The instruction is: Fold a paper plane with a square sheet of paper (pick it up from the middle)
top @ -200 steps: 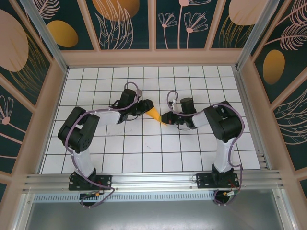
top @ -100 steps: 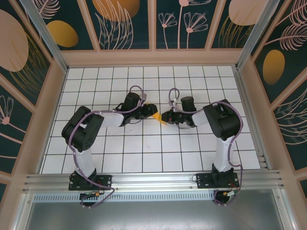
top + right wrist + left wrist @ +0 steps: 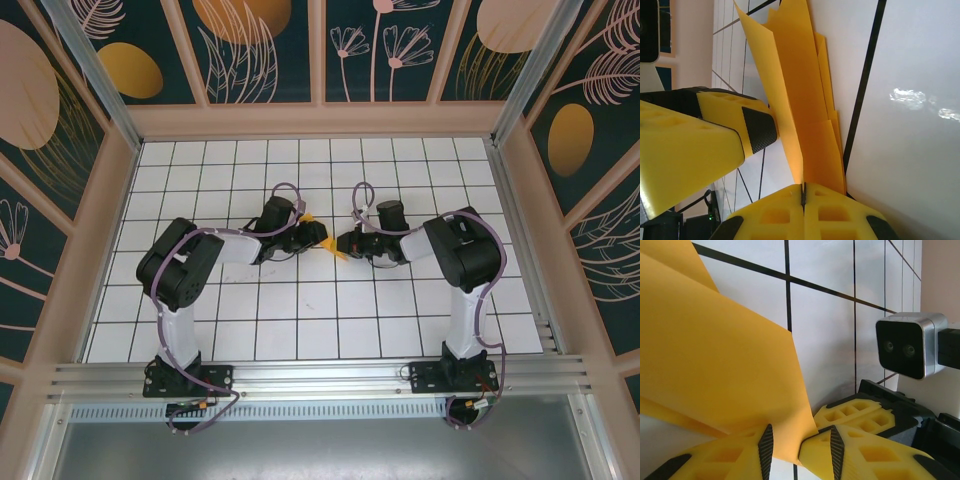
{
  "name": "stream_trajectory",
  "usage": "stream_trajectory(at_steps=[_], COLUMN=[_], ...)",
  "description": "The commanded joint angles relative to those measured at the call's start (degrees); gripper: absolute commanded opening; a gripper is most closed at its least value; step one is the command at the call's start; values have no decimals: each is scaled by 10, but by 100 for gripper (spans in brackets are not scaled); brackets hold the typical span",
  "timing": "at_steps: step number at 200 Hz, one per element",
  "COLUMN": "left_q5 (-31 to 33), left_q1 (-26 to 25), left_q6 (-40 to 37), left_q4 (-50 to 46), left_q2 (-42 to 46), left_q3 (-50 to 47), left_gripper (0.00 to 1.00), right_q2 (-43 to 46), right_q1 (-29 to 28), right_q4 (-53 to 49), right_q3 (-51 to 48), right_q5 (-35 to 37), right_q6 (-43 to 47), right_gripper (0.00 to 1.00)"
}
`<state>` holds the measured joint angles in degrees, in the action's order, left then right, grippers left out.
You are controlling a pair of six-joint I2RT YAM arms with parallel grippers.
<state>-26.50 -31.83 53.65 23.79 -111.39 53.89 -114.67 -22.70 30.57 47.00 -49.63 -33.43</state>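
The paper plane (image 3: pixel 800 100) is held on edge, its long axis running from the clamped jaws of the right gripper (image 3: pixel 802 197) towards the left gripper (image 3: pixel 800 442), whose jaws are apart around a corner.

**Both grippers nose to nose, only the right one clamped**

Your left arm (image 3: pixel 178 272) was bent at the elbow, its forearm lying low and pointing right. Your right arm (image 3: pixel 462 252) mirrored it, forearm pointing left. The wrists faced each other, so your left gripper (image 3: pixel 790 442) and right gripper (image 3: pixel 802 189) sat tip to tip, just beside one another. Your right fingers were pressed flat together, pinching an edge of the paper plane (image 3: pixel 800 115) at their seam. Your left fingers (image 3: pixel 730 457) stood a narrow gap apart, with a corner of the paper between the pads, not visibly clamped.
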Motion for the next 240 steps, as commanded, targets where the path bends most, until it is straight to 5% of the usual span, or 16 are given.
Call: stream_trajectory(at_steps=[1,162,240], left_q5=[9,52,72], left_q1=[-2,-2,-1], left_q6=[2,-12,-12], left_q4=[-7,-80,-134], left_q2=[-13,-31,-41], left_q3=[15,42,57], left_gripper=[37,37,37], right_q2=[-33,-16,32], right_q1=[-1,-2,0], right_q4=[-43,-98,-193], right_q3=[8,30,54], right_q5=[35,44,21], right_q6=[10,38,117], right_gripper=[0,0,15])
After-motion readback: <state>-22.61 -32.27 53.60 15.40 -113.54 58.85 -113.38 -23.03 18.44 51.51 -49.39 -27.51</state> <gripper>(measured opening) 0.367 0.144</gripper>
